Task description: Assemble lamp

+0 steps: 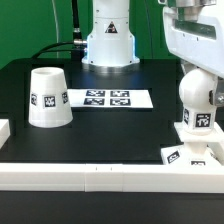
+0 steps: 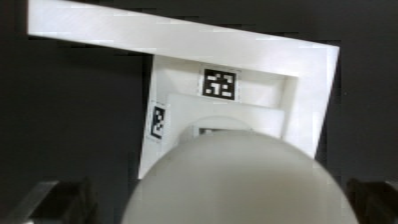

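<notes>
while the bulb [image 1: 197,100] stands upright on the base block [image 1: 188,152] at the near side of the counter [image 1: 120,130], on the exterior view's right, the end effector [image 2: 210,203] hangs directly above it. the wrist view shows dark fingers [image 2: 50,200] on both sides of the round ball, but this part is blurred, so i cannot tell if they press the bulb or stand a little apart from it. the shade [image 1: 48,97] waits well apart on the exterior view's left, beside the marker board [image 1: 105,98], and a low white wall [image 1: 90,176] runs along the near edge. i judge the step in hand is seating the bulb into the base block. to do it well, keep the bulb's axis vertical and centred over the socket, press down gently without pushing sideways, and watch that the light base block does not slide or tip. only when the bulb sits firm should the fingers let go.
</notes>
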`<action>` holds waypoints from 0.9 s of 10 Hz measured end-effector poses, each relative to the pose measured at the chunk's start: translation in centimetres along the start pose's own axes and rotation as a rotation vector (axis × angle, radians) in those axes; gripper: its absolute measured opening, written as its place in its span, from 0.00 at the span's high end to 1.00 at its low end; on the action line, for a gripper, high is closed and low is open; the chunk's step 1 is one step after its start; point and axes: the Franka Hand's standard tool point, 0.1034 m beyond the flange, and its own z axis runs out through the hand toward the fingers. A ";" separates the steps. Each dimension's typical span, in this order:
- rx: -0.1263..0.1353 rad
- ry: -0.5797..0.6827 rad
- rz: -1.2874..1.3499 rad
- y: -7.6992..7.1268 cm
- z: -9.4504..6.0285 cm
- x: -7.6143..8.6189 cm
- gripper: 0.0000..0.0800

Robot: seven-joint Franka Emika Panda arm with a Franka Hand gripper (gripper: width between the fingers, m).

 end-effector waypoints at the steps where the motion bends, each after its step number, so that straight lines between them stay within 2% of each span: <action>1: 0.000 0.001 -0.075 -0.1 -0.1 0.0 0.13; 3: -0.010 -0.004 -0.228 -0.1 -0.2 -0.5 0.13; 7: -0.008 -0.005 -0.557 -0.1 -0.1 -0.4 0.13; 9: -0.017 0.011 -0.797 -0.1 -0.2 -0.3 0.13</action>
